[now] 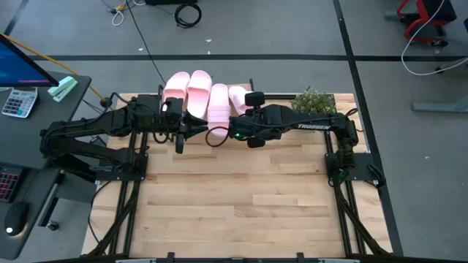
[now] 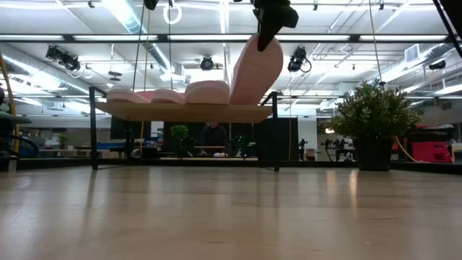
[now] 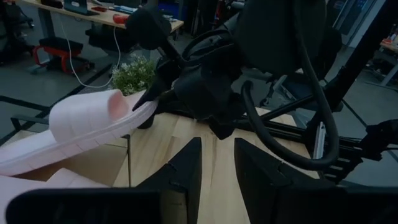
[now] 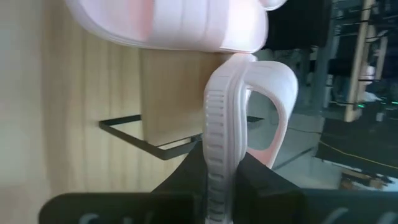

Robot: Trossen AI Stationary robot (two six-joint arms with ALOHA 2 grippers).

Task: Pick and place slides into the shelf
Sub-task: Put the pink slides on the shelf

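Observation:
Three pale pink slides [image 1: 196,89] lie flat side by side on the shelf's plank top [image 2: 188,112] at the table's far edge. A fourth slide [image 2: 253,68] stands tilted at the row's right end. Its lower end [image 2: 237,100] rests on the plank and its upper end is in my right gripper [image 2: 268,32], which is shut on it. This slide also shows in the high view [image 1: 238,98]. My left gripper [image 1: 179,140] is open and empty, just near of the shelf's left part, its fingers [image 3: 186,168] pointing toward the right arm. My right gripper pinches the fourth slide's sole at its raised near end [image 4: 217,155], one finger on the underside and one on the footbed. The fingers come from above and from the right. The slide is tilted, strap [image 4: 277,106] beyond the fingers, far end on the plank.
A potted plant [image 1: 314,102] stands at the table's far right, beside the shelf; it also shows in the low view [image 2: 372,115]. The wooden tabletop [image 1: 234,197] stretches toward the near edge. A desk with a calculator [image 1: 18,102] stands left of the table.

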